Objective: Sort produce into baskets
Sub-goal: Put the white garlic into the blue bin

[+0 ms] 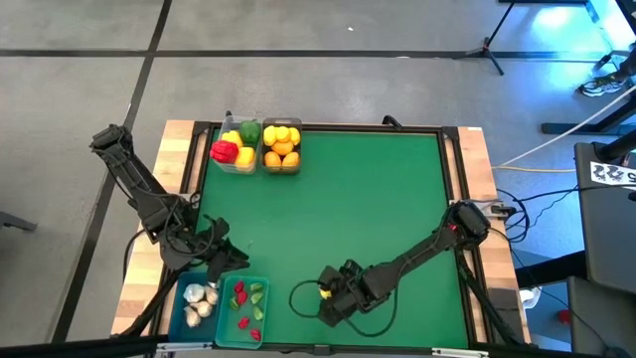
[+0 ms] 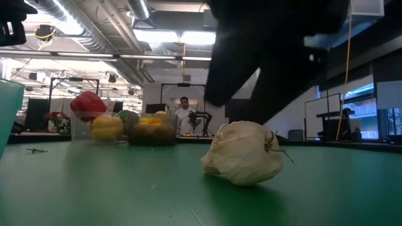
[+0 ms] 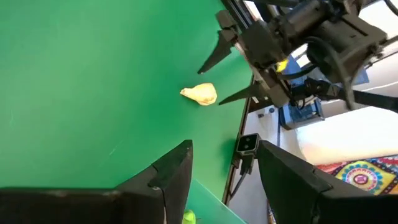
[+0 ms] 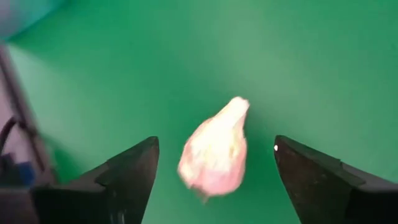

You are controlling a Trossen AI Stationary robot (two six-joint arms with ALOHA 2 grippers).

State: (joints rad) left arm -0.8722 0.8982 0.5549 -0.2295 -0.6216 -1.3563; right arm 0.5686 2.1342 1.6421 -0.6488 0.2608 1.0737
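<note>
Garlic bulb (image 4: 214, 152), papery cream-white, lies on green mat between wide-spread right hand (image 4: 214, 171) fingers.

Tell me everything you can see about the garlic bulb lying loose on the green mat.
The garlic bulb is off-white with papery, wrinkled skin, a pointed tip at one end and a thin dry stalk or root wisp at the other. It lies on its side, whole, on the green mat near the table's front edge, apart from the baskets. The right hand hangs open around it, a finger on either side, neither visibly touching it. Only the mat touches it.
</note>
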